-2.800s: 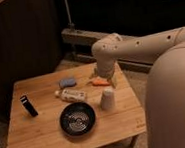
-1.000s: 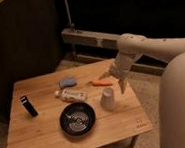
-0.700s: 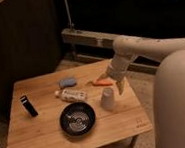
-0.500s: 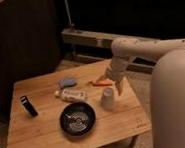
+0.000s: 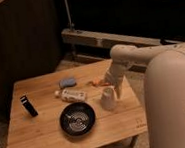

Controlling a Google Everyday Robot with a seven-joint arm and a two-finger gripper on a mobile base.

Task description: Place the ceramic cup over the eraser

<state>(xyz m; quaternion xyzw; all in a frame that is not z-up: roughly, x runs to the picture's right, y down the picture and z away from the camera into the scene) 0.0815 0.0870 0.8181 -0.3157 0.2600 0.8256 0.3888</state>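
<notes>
The white ceramic cup (image 5: 108, 98) stands on the wooden table (image 5: 48, 139), right of the black bowl. The black eraser (image 5: 28, 106) lies at the table's left side, far from the cup. My gripper (image 5: 114, 87) hangs from the white arm at the cup's upper right, just above and close beside it. I cannot tell whether it touches the cup.
A black bowl (image 5: 77, 118) sits front centre. A white tube with a printed label (image 5: 72, 95) and a blue-grey lump (image 5: 67, 82) lie behind it. An orange object (image 5: 99, 82) lies next to the arm. My white body fills the right side.
The arm has swung left and lowered, bringing the gripper from right of the cup to just above and beside it. The objects on the table have not moved.
</notes>
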